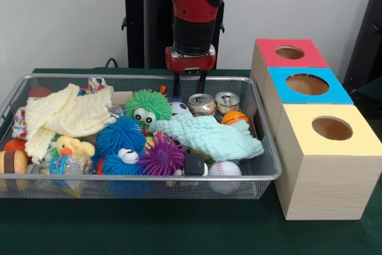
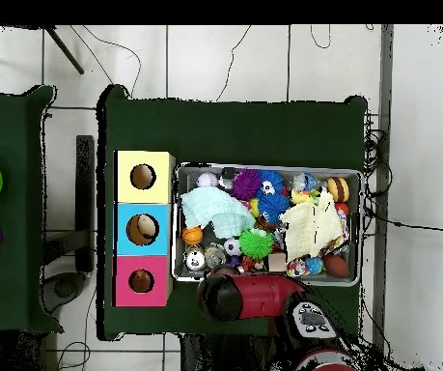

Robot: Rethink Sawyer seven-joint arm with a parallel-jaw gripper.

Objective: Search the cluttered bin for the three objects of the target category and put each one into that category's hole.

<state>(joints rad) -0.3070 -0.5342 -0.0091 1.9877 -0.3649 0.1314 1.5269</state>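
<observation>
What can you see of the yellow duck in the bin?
The duck is a small yellow plush toy with an orange beak. It lies low at the bin's front left, mostly buried. A cream cloth lies behind and above it, a blue fuzzy ball is beside it, and a clear plastic item covers its lower part.

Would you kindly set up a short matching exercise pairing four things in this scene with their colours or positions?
Things:
1. yellow duck
2. mint cloth
3. red-faced box
4. gripper

Descriptions:
A. farthest from the front camera in the row of boxes
B. draped over clutter in the right part of the bin
C. at the bin's far rim
D. near the bin's left end in the front view

Pairs: 1-D, 2-B, 3-A, 4-C
</observation>
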